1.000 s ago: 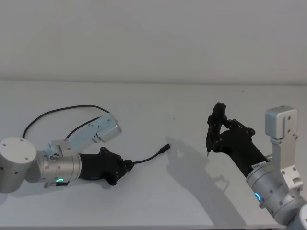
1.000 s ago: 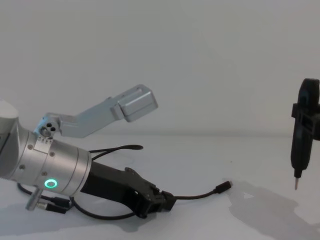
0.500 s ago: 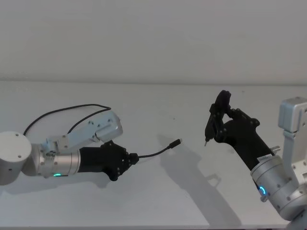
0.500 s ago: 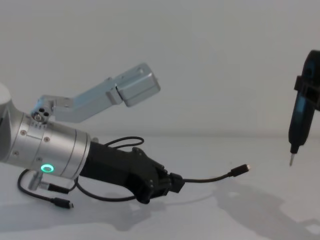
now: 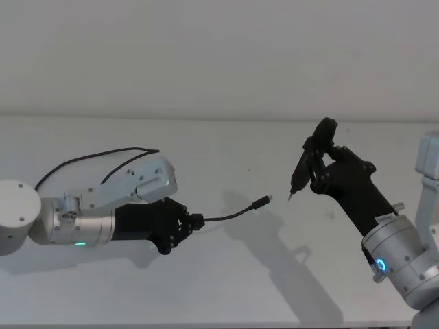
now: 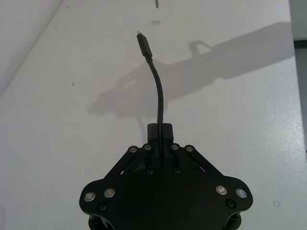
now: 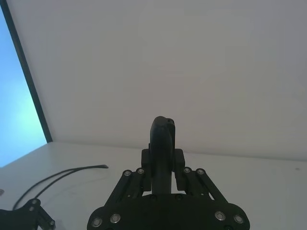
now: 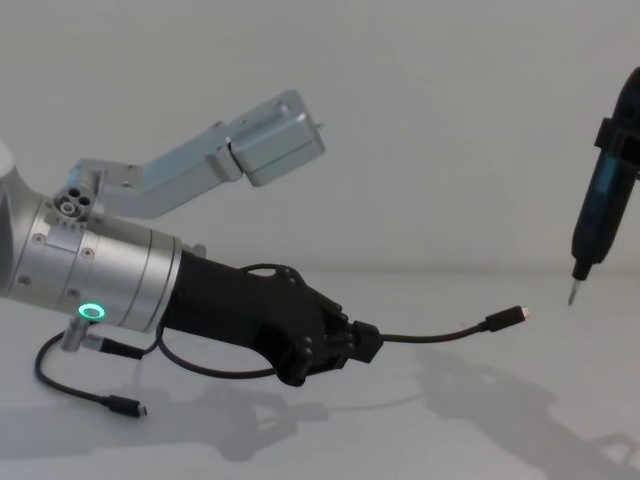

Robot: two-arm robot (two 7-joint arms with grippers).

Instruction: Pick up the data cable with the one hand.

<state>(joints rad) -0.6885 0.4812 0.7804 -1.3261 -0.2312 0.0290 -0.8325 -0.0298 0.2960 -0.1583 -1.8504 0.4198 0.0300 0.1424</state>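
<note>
Left pincer [image 5: 194,222] clamps the data cable [image 5: 230,214], its plug end lifted off the desk [image 5: 226,274]. Right pincer [image 5: 310,169] grips a pen-like tool [image 8: 596,215], tip down.

I see a plain white worktop [image 5: 226,288] running back to a bare, pale wall [image 5: 219,55]. Light falls from the front, throwing soft dark shadows onto the worktop. A bright blue panel [image 7: 17,120] stands at the worktop's left edge.

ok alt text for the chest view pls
The left gripper, shut on the cable, holds its free plug in the air toward a pen-like tool at the right edge. The cable's other end lies on the white table.
</note>
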